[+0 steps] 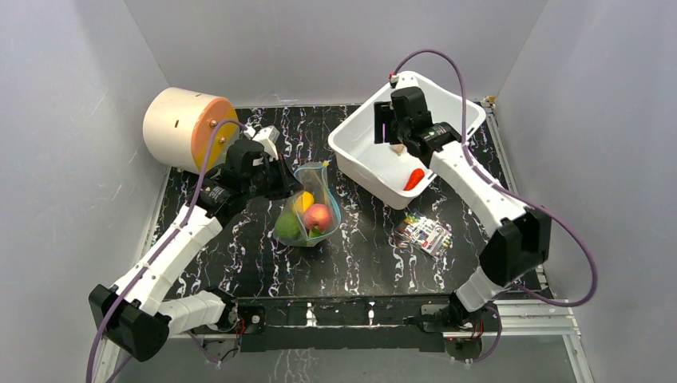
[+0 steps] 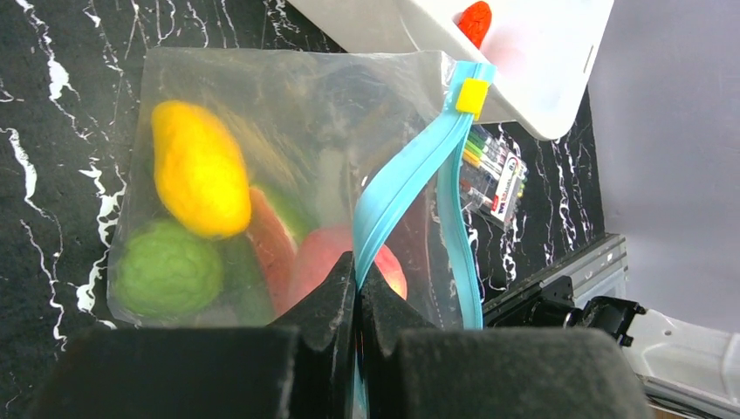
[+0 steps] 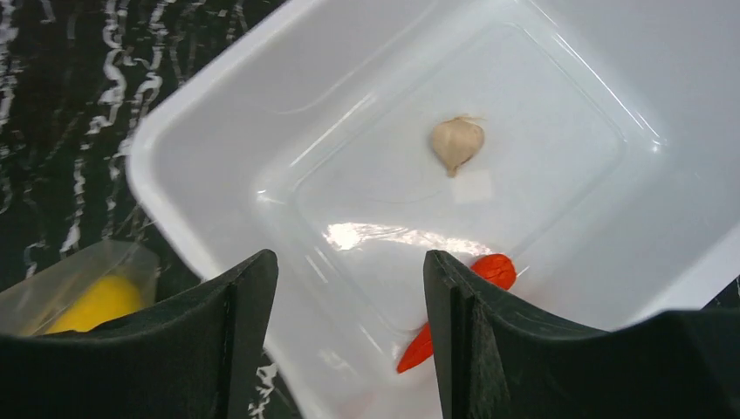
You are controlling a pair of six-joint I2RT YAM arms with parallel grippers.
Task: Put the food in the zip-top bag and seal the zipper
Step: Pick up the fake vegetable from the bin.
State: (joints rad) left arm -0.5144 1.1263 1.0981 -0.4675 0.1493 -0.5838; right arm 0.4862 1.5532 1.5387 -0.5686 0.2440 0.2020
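Worktop from above: left hand clamped at the mouth of the zip-top bag, food inside; right hand over the white bin, red piece lying in that bin.

Left wrist: left hand fully closed, pinching the blue zipper flat between both fingers; yellow fruit and green fruit behind the clear plastic.

Right wrist: right hand partly spread, gripping nothing, hovering above the bin floor; beige piece ahead, red piece just beside the right finger.
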